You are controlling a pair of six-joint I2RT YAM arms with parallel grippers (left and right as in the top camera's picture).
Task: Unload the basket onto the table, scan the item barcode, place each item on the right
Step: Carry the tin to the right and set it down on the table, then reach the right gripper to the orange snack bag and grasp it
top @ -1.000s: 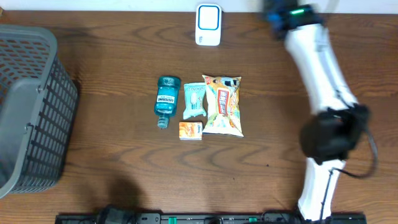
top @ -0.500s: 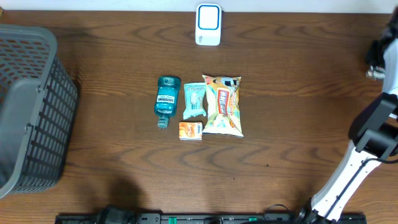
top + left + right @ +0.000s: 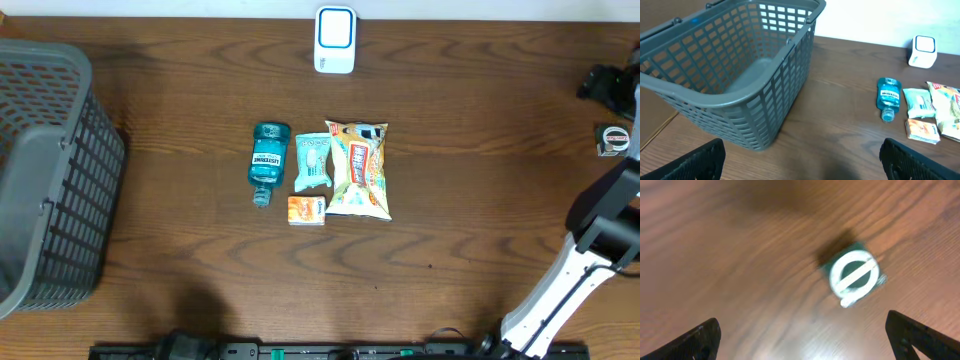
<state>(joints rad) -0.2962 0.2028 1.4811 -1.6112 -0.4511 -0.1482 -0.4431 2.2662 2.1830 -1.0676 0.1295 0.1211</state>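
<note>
Right hand [image 3: 801, 319] is wide open w/ nothing btwn its fingers, hovering over the small dark-green block with a white round face [image 3: 856, 280]. Probably the item already scanned, just set down; it lies free at the far right edge of the brown wooden surface [image 3: 480, 150], well apart from the white box-shaped scanner [image 3: 335, 40]. Risks: block sits off-centre under the hand & the view's blurred, so the hand may clip it & skid it off the edge; barcode side can't be told, so poss. wrong face shown. Left hand [image 3: 802, 145] also open, near the grey plastic mesh basket [image 3: 755, 120]

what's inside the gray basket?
Nothing visible in the basket: the left wrist view shows bare floor through the open top. The near wall hides the floor's front strip; overhead crops its left side.
</note>
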